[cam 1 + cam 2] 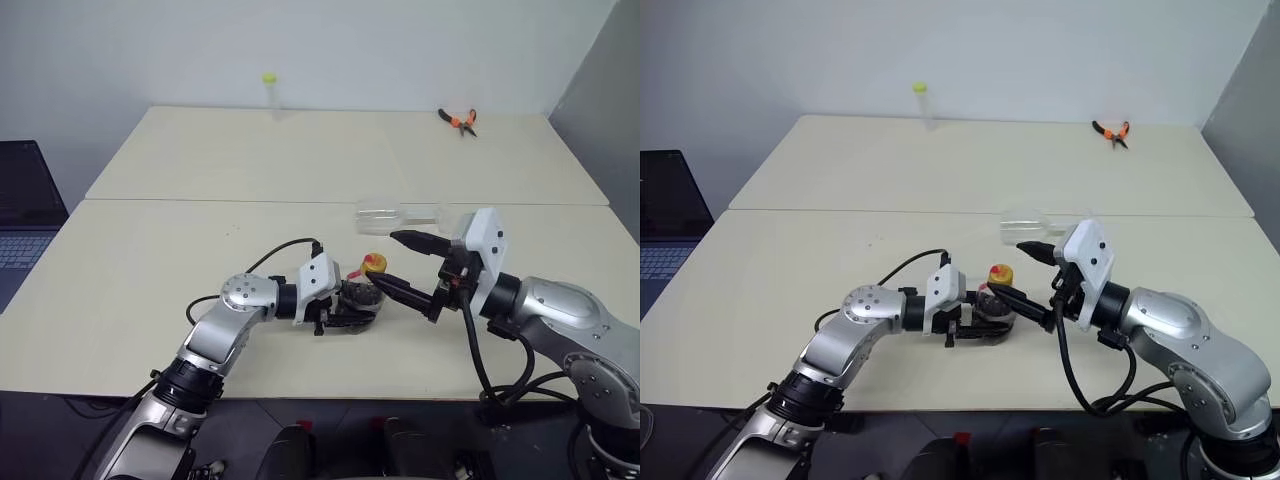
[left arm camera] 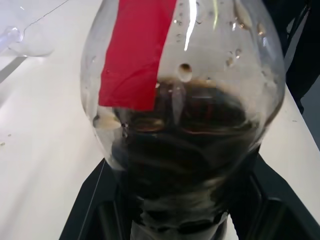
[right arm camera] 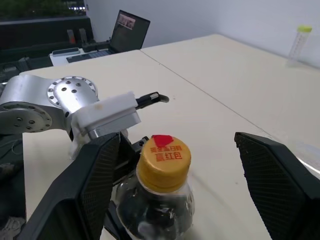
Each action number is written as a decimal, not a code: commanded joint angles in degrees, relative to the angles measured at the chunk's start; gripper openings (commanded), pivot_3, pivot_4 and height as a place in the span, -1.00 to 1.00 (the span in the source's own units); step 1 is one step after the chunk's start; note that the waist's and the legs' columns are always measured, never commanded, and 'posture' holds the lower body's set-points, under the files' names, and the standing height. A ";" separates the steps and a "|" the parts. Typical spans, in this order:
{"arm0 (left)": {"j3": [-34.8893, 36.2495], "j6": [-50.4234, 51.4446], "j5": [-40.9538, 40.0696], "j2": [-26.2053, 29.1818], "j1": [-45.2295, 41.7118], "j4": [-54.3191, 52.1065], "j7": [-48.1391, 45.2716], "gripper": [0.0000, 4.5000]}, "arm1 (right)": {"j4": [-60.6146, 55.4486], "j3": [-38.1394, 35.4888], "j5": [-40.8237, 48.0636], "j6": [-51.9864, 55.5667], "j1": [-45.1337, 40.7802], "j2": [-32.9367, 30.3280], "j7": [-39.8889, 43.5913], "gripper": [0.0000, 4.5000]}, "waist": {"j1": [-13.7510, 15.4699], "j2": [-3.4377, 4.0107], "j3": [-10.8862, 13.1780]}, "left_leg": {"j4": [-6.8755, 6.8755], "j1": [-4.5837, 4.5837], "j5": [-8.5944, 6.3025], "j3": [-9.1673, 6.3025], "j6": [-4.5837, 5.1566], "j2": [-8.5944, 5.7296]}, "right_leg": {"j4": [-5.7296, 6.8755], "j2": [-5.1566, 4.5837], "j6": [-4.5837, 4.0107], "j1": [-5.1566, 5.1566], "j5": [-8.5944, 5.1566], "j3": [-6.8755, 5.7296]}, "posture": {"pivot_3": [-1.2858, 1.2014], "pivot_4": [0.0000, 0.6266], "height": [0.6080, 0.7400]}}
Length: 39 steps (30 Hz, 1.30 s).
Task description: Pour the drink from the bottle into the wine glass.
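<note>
My left gripper (image 1: 356, 304) is shut on the lower body of the bottle (image 1: 362, 292), which stands upright near the table's front edge. The bottle is clear with a red label (image 2: 134, 55) and a yellow-orange cap (image 3: 164, 157). The dark drink (image 2: 185, 150) fills its lower part. My right gripper (image 3: 175, 139) is open, with one finger on either side of the cap and touching neither the cap nor the neck. The wine glass (image 1: 398, 213) is clear and appears to lie on its side on the table just behind the right gripper.
A slim clear tube with a yellow-green cap (image 1: 270, 92) stands at the far edge of the table. Orange-handled pliers (image 1: 458, 120) lie at the far right. A laptop (image 1: 20, 215) sits off the table's left side. A seam (image 1: 250, 200) crosses the table.
</note>
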 commanded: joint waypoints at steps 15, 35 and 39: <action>-0.54 -2.71 1.59 -1.26 -0.58 0.55 -0.86 -0.09 | 0.21 1.48 -0.20 0.01 -2.18 -0.73 2.15 -0.39 | -0.04 0.00 0.00 | 0.00 0.00 0.00 -0.01 0.00 0.01 | 0.01 0.00 0.00 0.00 0.00 -0.01 | 0.03 -0.52 1.00; -1.65 0.36 0.94 -0.80 2.67 -5.91 -0.52 -0.44 | 36.81 16.41 -15.95 -24.20 -27.42 -14.46 48.33 -0.45 | -0.15 0.11 0.07 | -0.01 0.08 -0.03 0.03 0.05 0.07 | -0.01 0.01 -0.02 0.02 -0.02 0.00 | 0.03 -0.52 1.00; -1.43 0.61 0.98 -0.65 3.27 -6.31 -0.08 -0.52 | 27.82 9.78 -9.04 -14.79 -21.71 -13.24 41.14 0.17 | 0.04 0.11 0.07 | 0.01 -0.01 -0.03 -0.10 0.05 0.04 | -0.03 -0.13 -0.03 0.01 -0.02 -0.04 | 0.03 -0.52 1.00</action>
